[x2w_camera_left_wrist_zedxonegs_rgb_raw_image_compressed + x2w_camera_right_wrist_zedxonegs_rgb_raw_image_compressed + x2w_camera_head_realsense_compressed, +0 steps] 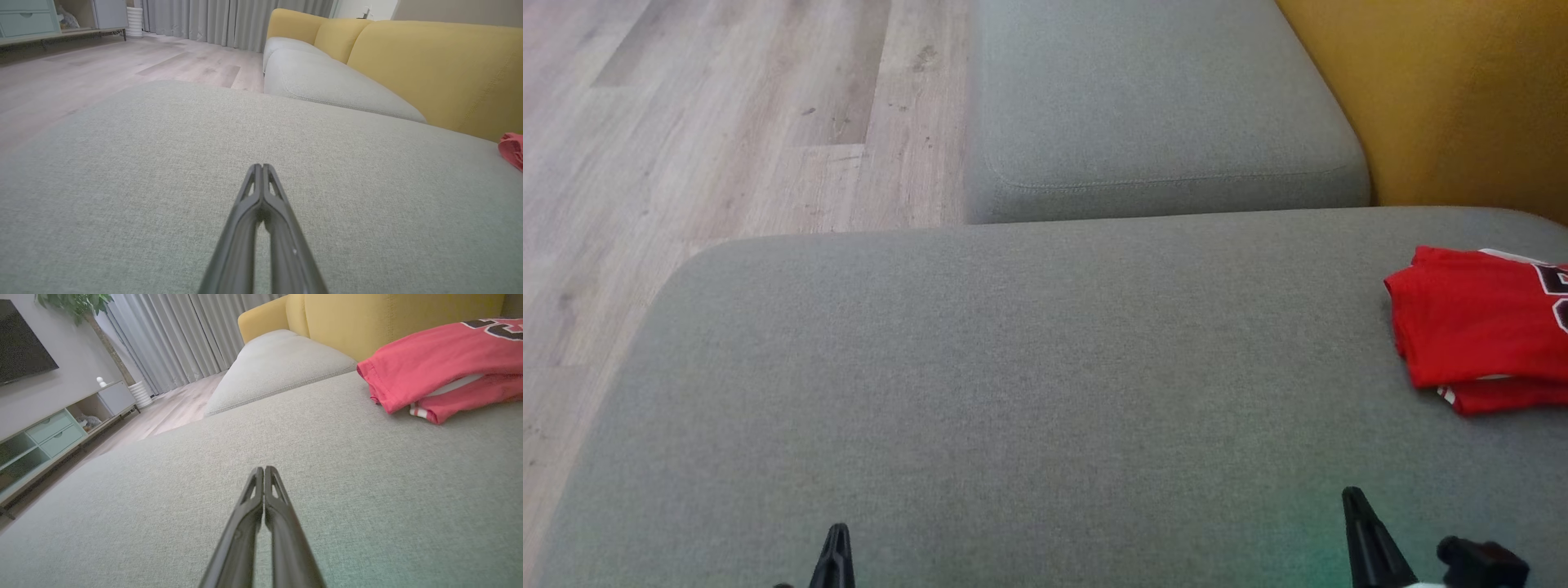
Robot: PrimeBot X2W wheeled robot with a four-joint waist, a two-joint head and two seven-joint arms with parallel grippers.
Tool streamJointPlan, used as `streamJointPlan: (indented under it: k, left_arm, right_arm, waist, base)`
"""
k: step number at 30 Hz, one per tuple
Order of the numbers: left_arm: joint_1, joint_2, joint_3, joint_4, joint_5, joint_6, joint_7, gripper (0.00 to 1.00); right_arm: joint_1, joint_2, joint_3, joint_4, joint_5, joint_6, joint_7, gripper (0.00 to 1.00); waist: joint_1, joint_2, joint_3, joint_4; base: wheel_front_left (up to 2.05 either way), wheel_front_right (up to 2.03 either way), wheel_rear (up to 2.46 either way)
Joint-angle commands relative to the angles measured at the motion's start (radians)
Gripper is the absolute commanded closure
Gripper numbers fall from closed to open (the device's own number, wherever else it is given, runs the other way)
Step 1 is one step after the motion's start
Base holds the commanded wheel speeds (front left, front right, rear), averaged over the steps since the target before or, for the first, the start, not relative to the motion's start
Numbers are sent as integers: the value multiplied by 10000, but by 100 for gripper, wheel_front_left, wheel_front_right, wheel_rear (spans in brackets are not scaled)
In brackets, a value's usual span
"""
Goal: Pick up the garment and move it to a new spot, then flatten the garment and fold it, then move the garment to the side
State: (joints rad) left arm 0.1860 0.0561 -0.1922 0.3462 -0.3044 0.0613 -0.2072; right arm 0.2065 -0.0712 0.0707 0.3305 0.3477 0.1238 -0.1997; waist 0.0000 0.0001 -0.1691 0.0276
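head view showed a wide grey sofa seat [1013, 367], with wood floor [727, 122] to its left and a yellow backrest [1462, 98] at far right. the red garment [1478, 327] lay folded on the seat's right side, apart from both grippers. left gripper [261, 165] and right gripper [264, 468] hung low over bare fabric, fingers pressed together, holding nothing.

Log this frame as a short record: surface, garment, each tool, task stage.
surface: grey sofa cushion
garment: red jersey, folded, lying at the cushion's right side
left tool: shut, empty, over bare cushion
right tool: shut, empty, apart from the jersey
backdrop: yellow backrest, wood floor
task stage: jersey looks folded and set aside
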Motion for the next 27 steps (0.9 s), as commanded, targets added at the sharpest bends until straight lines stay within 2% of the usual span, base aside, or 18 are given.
streamJointPlan:
  k: [1,27]
  left_arm:
    - [-554,-9,209,-375,-366,-74,81,100]
    - [-1113,-20,876,-528,-3353,-508,813,100]
  right_arm:
    - [-571,22,-96,-367,372,11,87,100]
    - [-1176,66,-506,-484,3254,24,802,100]
  waist:
    - [0,-1,34,-6]
    - [0,-1,431,-70]
  base:
    - [0,0,0]
    - [0,0,0]
